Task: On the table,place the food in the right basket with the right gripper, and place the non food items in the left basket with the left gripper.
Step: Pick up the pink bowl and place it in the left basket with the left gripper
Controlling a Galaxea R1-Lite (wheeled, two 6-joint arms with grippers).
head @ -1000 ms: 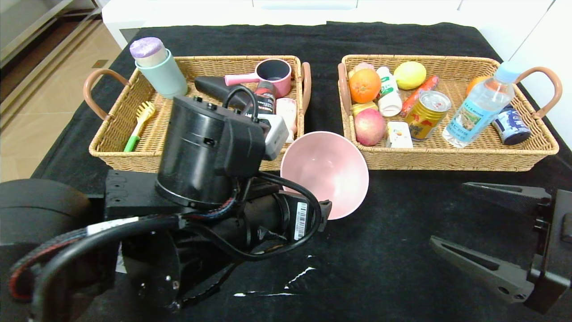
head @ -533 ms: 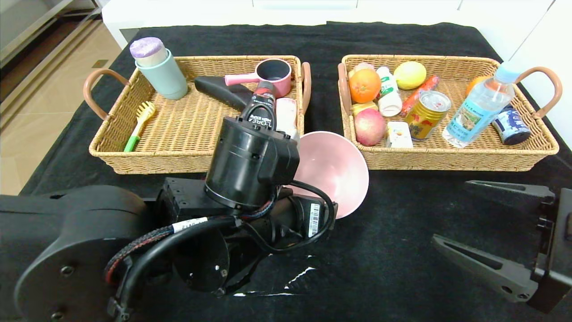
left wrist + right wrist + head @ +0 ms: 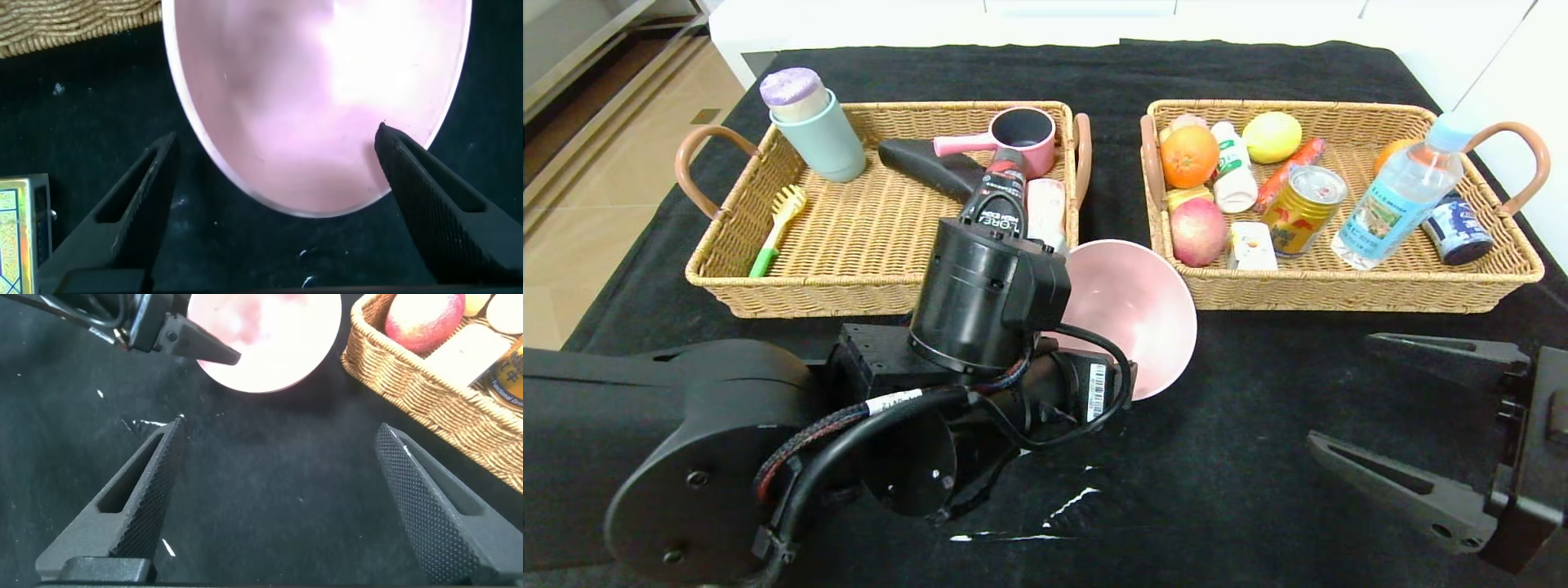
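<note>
A wide pink bowl (image 3: pixel 1135 314) lies tilted on the black table (image 3: pixel 1241 457), between the two baskets and against their front rims. My left gripper (image 3: pixel 277 131) is open, with its fingers on either side of the bowl's near rim (image 3: pixel 310 208) and not touching it. In the head view the left arm (image 3: pixel 980 302) hides its fingers. The right basket (image 3: pixel 1339 296) holds a red-pink apple (image 3: pixel 1198 231), a gold can (image 3: pixel 1301 211) and a white packet (image 3: pixel 1251 246). My right gripper (image 3: pixel 1342 389) is open and empty over bare cloth at the near right.
The left basket (image 3: pixel 792 287) holds a mint cup (image 3: pixel 821 139), a pink saucepan (image 3: pixel 1021 135), a yellow brush (image 3: pixel 778 219) and a dark tube (image 3: pixel 999 192). A water bottle (image 3: pixel 1401 192), an orange (image 3: pixel 1189 155) and a lemon (image 3: pixel 1272 136) crowd the right basket. A flat box (image 3: pixel 18 233) lies beside the left finger.
The left arm has swung right and down towards the pink bowl, uncovering the middle of the left basket. The bowl and the right arm have not moved.
</note>
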